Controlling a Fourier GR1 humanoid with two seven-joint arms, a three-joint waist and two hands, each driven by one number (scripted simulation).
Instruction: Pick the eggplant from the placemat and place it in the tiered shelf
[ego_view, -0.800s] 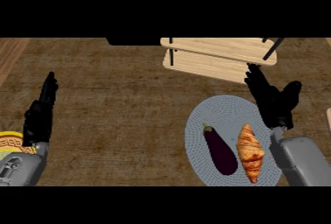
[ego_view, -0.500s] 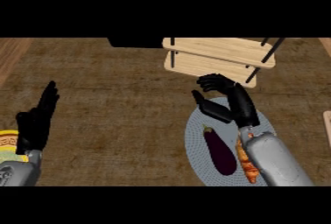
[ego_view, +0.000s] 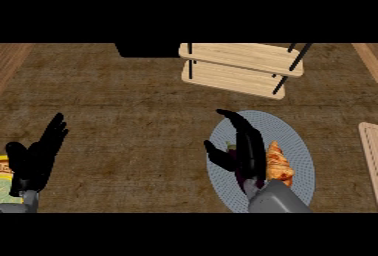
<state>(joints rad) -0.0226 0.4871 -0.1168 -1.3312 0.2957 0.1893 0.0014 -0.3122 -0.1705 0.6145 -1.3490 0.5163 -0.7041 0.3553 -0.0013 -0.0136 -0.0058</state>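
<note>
Risk: your right robot hand (ego_view: 251, 156), fingers spread, hovered over the eggplant (ego_view: 235, 156) on the placemat (ego_view: 292, 134); croissant (ego_view: 279, 162) lay just beside, so closing could have snagged it.

The tiered shelf (ego_view: 244, 70) is standing at the far side of the counter (ego_view: 133, 110), right of centre. Nearer, the placemat (ego_view: 299, 145) is lying at the right. It is carrying the croissant (ego_view: 279, 162) and, just left of it, the eggplant (ego_view: 234, 150), which is lying mostly hidden under the right hand (ego_view: 249, 147). The left hand (ego_view: 37, 160) is resting by the lower left edge.
</note>
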